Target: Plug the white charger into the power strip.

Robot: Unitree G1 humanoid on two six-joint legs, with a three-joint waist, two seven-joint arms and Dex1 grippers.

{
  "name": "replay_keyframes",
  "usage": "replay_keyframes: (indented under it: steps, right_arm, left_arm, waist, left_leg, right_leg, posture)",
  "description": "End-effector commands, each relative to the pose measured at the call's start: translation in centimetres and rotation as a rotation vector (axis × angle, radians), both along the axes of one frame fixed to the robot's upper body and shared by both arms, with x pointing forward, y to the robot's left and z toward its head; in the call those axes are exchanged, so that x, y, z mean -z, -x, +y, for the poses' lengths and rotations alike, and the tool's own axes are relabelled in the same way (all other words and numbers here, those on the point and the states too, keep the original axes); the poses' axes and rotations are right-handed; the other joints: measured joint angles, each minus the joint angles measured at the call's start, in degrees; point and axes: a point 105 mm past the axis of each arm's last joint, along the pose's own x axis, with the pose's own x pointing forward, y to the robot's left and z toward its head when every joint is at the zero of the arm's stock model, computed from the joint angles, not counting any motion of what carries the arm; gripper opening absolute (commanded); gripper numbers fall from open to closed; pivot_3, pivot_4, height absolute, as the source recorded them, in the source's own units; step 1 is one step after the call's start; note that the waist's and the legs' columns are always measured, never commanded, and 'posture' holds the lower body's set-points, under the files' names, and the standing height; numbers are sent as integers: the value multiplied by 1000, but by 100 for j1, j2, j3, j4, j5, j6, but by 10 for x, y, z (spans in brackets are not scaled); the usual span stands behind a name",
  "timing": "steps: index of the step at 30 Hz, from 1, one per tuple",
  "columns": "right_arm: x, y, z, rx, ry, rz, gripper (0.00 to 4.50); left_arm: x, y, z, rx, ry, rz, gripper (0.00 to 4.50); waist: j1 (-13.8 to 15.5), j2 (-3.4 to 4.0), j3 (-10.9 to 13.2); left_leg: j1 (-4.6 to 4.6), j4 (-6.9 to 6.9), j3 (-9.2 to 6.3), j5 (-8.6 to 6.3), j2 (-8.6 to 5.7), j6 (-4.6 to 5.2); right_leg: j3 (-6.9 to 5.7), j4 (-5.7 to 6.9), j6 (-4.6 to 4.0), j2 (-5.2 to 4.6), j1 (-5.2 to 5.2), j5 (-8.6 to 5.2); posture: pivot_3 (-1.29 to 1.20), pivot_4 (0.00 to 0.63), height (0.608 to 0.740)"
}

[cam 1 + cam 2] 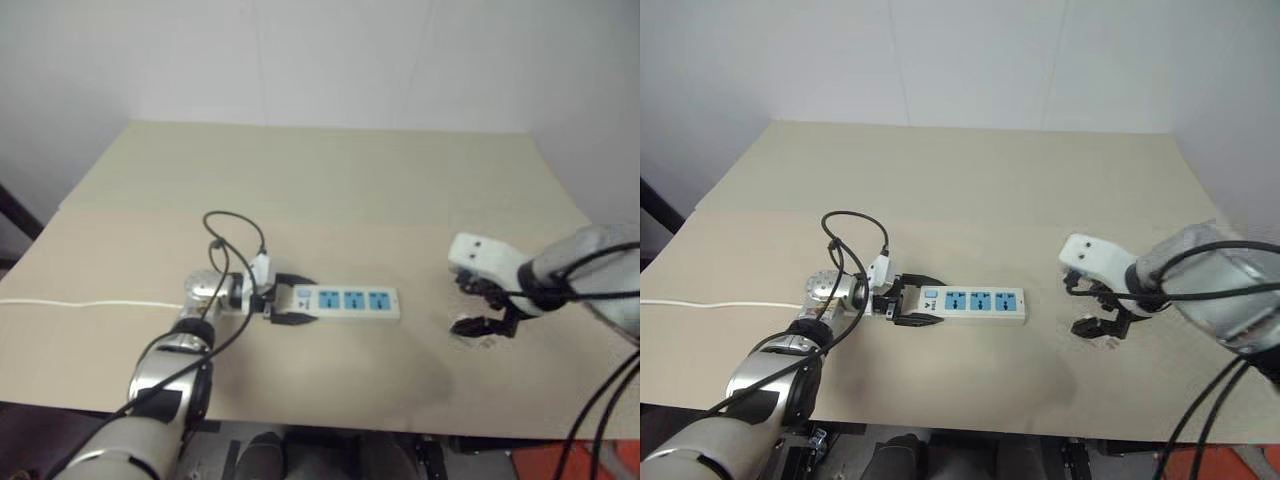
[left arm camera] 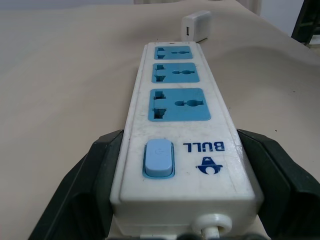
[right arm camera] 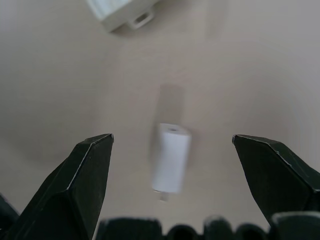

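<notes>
Pale white walls are seen behind a wide beige table (image 1: 330, 170) with a smooth matte top. Near the table's front edge the power strip (image 1: 345, 301) lies flat, a long white plastic bar with three blue sockets in a row. Its switch end is clamped between the two black fingers of the left gripper (image 1: 285, 303), which is closed on the bar from both long sides. From the head views a thin white cord (image 1: 80, 303) is seen running from that end across the table, away from the sockets. The left wrist view adds details too small to read from above: a rounded blue rocker switch (image 2: 159, 159), a blue printed logo beside it, and fine scuffs on the glossy casing. Beyond the strip's far end, well apart from it, the white charger (image 2: 195, 26) is seen lying on the table, a small rounded block. In the right wrist view it lies on its side, prongs pointing away from the strip. The right gripper (image 1: 478, 306) hangs over the charger with its pointed black fingers (image 3: 75, 190) spread wide, not touching it.
</notes>
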Motion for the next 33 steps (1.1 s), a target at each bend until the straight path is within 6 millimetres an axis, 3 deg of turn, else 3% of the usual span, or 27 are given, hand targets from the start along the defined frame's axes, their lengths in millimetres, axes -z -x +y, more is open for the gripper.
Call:
replay_keyframes:
  steps: [1,23,26,33]
  right_arm:
    - [-2,-9,-4,52,41,-32,4500]
    - [25,-24,-12,161,66,6,4500]
    - [26,-23,-12,165,56,15,3942]
    - [31,-24,-13,166,61,33,1647]
  left_arm:
    - [13,10,-2,36,-34,22,3269]
    - [17,12,0,31,-26,28,3269]
    - [17,12,0,30,-25,29,3268]
    - [17,12,-1,28,-20,30,3268]
  waist:
    - [-2,2,-1]
    - [-43,6,-4]
    - [-43,6,-4]
    - [-46,7,-4]
  left_leg:
    - [0,0,-1,0,1,0]
    - [1,0,-9,0,-1,0]
    - [1,0,-9,0,-1,0]
    - [1,0,-9,0,-1,0]
  right_leg:
    - [-2,0,0,0,0,0]
    - [-9,1,-1,0,3,1]
    - [-9,1,-1,0,3,0]
    - [-10,1,-1,0,3,1]
  posture:
    - [0,150,740]
    - [0,150,740]
    - [0,150,740]
    - [0,150,740]
